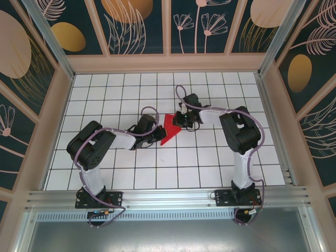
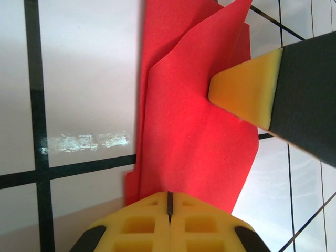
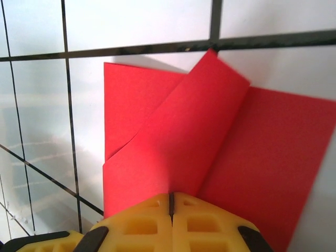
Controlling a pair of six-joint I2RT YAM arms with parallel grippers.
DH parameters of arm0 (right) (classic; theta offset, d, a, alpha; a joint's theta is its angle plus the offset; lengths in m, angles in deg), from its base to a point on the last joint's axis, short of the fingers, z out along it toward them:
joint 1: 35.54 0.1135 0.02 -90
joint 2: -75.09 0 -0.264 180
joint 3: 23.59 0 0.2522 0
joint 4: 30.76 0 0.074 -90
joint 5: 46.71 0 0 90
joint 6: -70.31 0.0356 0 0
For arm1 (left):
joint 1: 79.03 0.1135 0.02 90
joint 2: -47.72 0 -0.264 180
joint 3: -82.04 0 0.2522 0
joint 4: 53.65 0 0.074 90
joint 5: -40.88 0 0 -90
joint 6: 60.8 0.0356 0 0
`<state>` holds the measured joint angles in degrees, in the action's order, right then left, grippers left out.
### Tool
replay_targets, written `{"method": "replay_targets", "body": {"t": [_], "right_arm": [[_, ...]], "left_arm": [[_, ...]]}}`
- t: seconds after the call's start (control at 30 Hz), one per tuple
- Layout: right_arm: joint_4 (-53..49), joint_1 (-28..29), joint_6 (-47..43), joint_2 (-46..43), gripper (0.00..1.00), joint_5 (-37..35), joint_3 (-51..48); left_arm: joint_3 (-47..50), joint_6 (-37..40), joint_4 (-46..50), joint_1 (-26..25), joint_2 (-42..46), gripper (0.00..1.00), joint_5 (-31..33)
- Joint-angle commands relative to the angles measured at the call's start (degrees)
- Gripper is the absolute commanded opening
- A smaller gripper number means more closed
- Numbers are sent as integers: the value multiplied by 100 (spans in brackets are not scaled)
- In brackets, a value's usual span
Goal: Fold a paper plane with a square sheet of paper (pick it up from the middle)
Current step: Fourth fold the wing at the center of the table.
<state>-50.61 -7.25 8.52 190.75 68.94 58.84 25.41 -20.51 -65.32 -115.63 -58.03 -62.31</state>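
**Operator:** Start on the left. What is my left gripper doing?

**Spotter:** Your left gripper (image 1: 157, 135) sits a little left of the middle of the white tiled table (image 1: 105, 94), reaching right. In its wrist view your two yellow fingertips (image 2: 139, 228) are pressed together with only a thin seam between them. The face of the red paper (image 1: 169, 129) meets them on both sides of that seam, so you have it pinched there.

**Operator:** And the paper itself?

**Spotter:** It is at the middle of the table, between your two grippers, as a creased wedge with its point toward the near side. It is folded in layers. From the left wrist you see one flap over another, with a stepped edge on the left. From the right wrist you see a flap standing up off the layer beneath it, and a flat layer spread out to the right.

**Operator:** The right side?

**Spotter:** Your right gripper (image 1: 179, 122) is just right of the paper, at its far end, reaching left. Its fingertips (image 3: 139, 228) are closed tight as well, clamped on the paper where the raised flap begins. In the left wrist view, one of its yellow pads (image 2: 244, 92) touches the paper's right edge.
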Motion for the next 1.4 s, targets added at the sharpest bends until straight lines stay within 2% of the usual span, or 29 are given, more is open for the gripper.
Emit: {"method": "replay_targets", "body": {"t": [0.0, 0.2, 0.43, 0.6, 0.77, 1.37], "right_arm": [[-15, -323, -286, 300, 1, -401, 59], [-120, -553, -415, 184, 1, -519, 494], [-88, -108, -531, -489, 2, -316, 288], [77, 245, -412, -273, 1, -104, 61], [162, 247, -392, 126, 1, 89, 165], [40, -918, -779, 841, 1, -230, 930]], "left_arm": [[176, 245, 1033, 56, -305, 0, 443], [169, 287, 1052, 49, -310, 0, 440], [147, 259, 1011, 41, -317, 0, 466], [156, 249, 984, 47, -324, 0, 466], [165, 252, 972, 47, -332, 0, 457], [265, 310, 962, 0, -360, 0, 352]]}}
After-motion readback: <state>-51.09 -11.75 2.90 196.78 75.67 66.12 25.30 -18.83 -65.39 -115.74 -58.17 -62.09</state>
